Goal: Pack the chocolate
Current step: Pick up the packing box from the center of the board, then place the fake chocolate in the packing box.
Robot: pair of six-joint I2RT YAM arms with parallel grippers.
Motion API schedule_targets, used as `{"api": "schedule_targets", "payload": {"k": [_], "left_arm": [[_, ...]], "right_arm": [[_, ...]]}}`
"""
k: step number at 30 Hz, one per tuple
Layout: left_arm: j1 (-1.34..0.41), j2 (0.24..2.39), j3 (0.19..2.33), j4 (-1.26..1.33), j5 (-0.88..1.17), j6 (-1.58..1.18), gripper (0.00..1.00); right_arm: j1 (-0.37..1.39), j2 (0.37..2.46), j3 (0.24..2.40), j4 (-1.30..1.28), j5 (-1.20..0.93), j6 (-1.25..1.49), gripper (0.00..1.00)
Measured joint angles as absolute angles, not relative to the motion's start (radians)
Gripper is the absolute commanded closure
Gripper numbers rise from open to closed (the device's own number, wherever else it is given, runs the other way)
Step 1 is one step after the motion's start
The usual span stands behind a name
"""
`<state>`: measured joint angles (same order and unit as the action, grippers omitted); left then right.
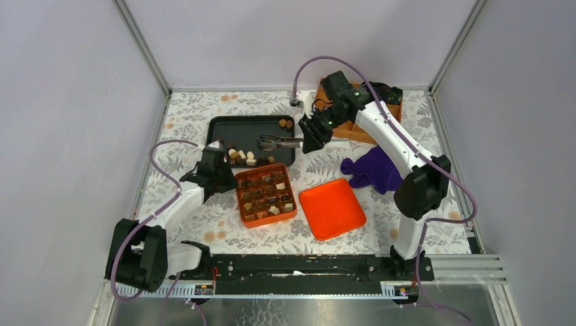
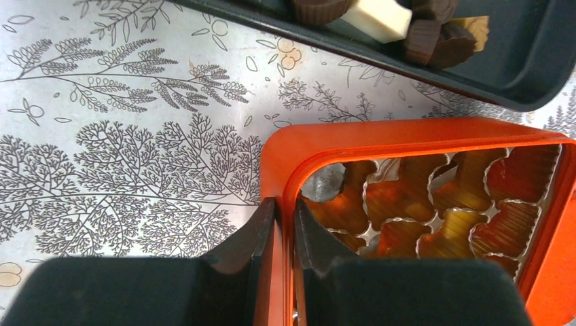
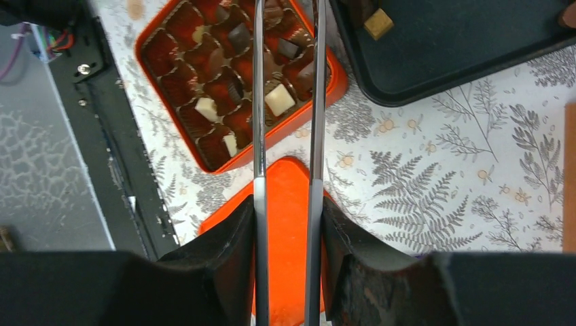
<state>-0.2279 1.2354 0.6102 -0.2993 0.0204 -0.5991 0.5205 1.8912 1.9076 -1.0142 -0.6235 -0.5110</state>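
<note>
orange box [image 1: 240, 200] part-filled with chocolate [image 3: 279, 99]; black tray [image 1: 244, 129] holds more

Our fern-printed table and what lies on it
We see the table [image 1: 204, 234] carrying an orange box [image 1: 240, 197]. Just beyond the box lies a black tray [image 1: 238, 129], just right of it an orange lid [image 1: 332, 208], farther right a purple cloth [image 1: 373, 170], and beyond-right a brown crate [image 1: 354, 131].
</note>
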Motion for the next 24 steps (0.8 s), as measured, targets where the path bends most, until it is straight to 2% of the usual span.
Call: {"api": "schedule_targets", "payload": {"k": [14,24], "left_arm": [[-0.311,0.93,0.506,-0.147,-0.12,-0.499,1.0],[-0.327,0.926,0.506,-0.124,-0.14,-0.496,1.0]], "right_arm": [[0.521,1.772,1.806,-1.136,-0.818,-0.635,0.99],[0.566,1.641,1.607,-1.145,-0.788,-0.773,0.99]]}}
